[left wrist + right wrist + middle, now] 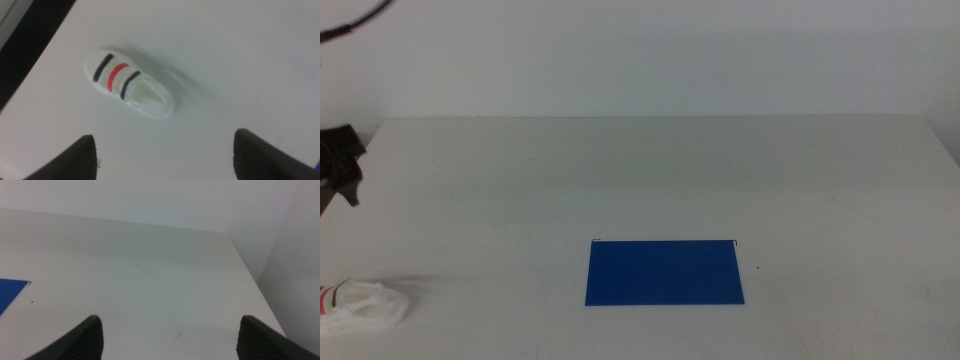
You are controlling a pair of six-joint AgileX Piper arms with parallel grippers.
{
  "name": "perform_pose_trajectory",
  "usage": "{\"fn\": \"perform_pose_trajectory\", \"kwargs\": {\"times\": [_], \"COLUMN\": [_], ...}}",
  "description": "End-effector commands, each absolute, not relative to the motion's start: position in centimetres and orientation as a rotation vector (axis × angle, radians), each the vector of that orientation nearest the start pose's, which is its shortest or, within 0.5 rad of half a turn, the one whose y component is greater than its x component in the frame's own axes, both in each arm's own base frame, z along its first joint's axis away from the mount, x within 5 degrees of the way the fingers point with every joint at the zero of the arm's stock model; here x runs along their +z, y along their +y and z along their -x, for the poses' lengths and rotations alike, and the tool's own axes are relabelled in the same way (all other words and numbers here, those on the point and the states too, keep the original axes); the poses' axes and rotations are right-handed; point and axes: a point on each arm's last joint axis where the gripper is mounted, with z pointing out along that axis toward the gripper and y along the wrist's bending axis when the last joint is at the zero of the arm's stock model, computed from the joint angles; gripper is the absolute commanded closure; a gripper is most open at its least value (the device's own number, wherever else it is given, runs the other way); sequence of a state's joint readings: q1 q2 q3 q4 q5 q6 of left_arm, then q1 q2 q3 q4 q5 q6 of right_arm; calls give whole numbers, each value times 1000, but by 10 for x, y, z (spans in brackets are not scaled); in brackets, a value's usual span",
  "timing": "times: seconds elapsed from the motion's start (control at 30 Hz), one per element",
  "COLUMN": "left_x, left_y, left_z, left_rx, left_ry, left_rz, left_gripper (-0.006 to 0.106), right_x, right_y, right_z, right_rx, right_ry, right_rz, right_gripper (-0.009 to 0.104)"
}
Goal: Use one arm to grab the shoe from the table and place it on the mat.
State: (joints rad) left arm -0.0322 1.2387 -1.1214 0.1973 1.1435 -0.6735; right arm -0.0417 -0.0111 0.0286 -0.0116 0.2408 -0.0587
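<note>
The shoe, white with black and red straps, lies on the table at the near left corner, well left of the mat. The left wrist view shows the shoe whole, lying on its sole. My left gripper hangs above it, open, its jaws wide apart and holding nothing. A dark part of the left arm shows at the left edge of the middle view. The deep-blue mat lies flat near the table's front centre, with nothing on it. My right gripper is open and holds nothing over the right part of the table; a corner of the mat shows in its view.
The shoe lies close to the table's left edge, with dark floor beyond it. The table's right edge runs beside a pale wall. A black cable hangs at the upper left of the middle view.
</note>
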Motion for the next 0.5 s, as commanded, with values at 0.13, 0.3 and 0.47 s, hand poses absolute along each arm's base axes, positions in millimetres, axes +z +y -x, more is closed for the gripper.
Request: {"fn": "perform_pose_trajectory", "kwargs": {"times": [0.13, 0.3, 0.47], "left_x": [350, 351, 349], "left_y": [13, 13, 12], "left_z": [-231, -231, -233], "left_rx": [-38, -134, -241], "left_ry": [2286, 2103, 1899], "left_rz": [1234, 1532, 1821], "left_gripper": [7, 7, 7], "right_x": [187, 187, 187], "right_y": [-3, -3, -3], "right_z": [-57, -57, -57], "right_rx": [-102, -102, -102], "right_ry": [1677, 1677, 1677], "right_rz": [35, 35, 35], "right_gripper": [17, 17, 17]}}
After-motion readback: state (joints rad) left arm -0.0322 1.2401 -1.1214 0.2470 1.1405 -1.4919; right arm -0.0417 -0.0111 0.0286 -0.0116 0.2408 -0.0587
